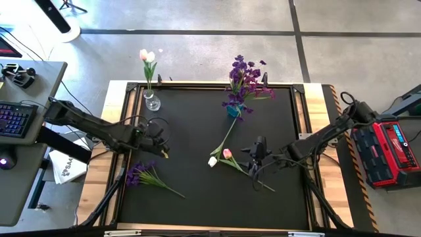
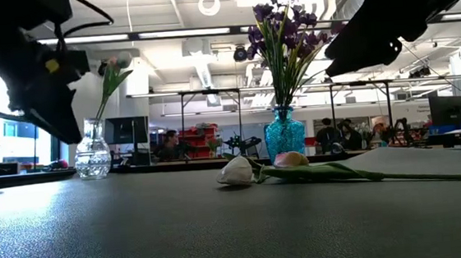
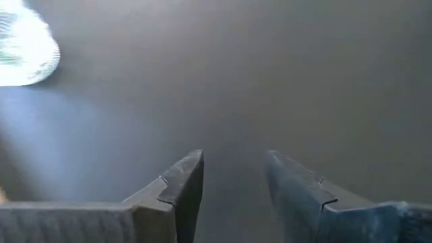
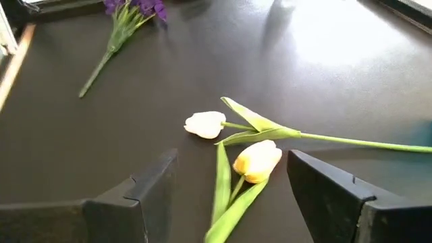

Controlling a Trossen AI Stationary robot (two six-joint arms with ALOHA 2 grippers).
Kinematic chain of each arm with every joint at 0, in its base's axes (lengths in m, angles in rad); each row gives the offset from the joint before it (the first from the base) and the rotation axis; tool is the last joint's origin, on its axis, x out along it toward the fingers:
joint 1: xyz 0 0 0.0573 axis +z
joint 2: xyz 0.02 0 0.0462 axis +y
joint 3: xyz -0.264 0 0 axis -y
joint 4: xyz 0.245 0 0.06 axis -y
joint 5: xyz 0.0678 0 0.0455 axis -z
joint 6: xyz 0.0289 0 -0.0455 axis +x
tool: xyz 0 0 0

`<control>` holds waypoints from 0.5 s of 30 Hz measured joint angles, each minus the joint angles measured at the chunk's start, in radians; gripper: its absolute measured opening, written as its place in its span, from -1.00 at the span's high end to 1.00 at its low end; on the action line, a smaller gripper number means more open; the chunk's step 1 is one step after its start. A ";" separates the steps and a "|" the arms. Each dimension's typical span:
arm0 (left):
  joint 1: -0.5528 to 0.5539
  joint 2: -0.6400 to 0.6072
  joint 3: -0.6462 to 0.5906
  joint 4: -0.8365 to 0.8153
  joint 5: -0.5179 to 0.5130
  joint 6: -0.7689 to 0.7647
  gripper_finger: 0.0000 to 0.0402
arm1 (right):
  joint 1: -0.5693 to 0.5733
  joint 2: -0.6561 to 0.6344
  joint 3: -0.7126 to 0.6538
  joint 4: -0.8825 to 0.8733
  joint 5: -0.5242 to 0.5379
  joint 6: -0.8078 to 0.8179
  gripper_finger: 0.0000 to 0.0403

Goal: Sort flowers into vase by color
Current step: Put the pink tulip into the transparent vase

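We judge sorting half done: two tulips (image 1: 220,158) and one purple stem (image 1: 148,174) remain; right gripper (image 4: 229,182) and left gripper (image 3: 233,175) open, empty

Two vases at mat's (image 1: 197,191) far edge, flowers in each; two tulips (image 1: 220,157) lying mid-mat, right gripper (image 1: 253,162) just beside; loose bunch (image 1: 146,176) near-left, below left gripper (image 1: 162,150)

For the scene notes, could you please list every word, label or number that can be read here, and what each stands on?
"SAA": partial dark print on a white sheet beside the table's left edge; the rest is cut off.
White lettering on the red case to the right of the table: too small to read.
Nothing else is legible.
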 joint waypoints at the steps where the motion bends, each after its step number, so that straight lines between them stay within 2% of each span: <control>1: 0.000 0.000 -0.016 0.043 0.007 0.010 0.22 | -0.005 0.009 0.000 0.002 0.000 -0.015 -0.24; 4: 0.000 0.001 -0.071 0.237 0.013 0.081 0.15 | -0.030 0.065 0.000 0.009 -0.045 -0.080 -0.24; 9: 0.000 0.015 -0.172 0.707 0.011 0.319 0.08 | -0.088 0.202 0.000 0.069 -0.146 -0.099 -0.24; 12: 0.000 0.036 -0.211 0.970 0.010 0.461 0.07 | -0.117 0.265 0.000 0.059 -0.243 -0.077 -0.23; 15: -0.001 0.062 -0.231 1.159 0.011 0.577 0.07 | -0.128 0.307 0.000 0.048 -0.278 -0.021 -0.17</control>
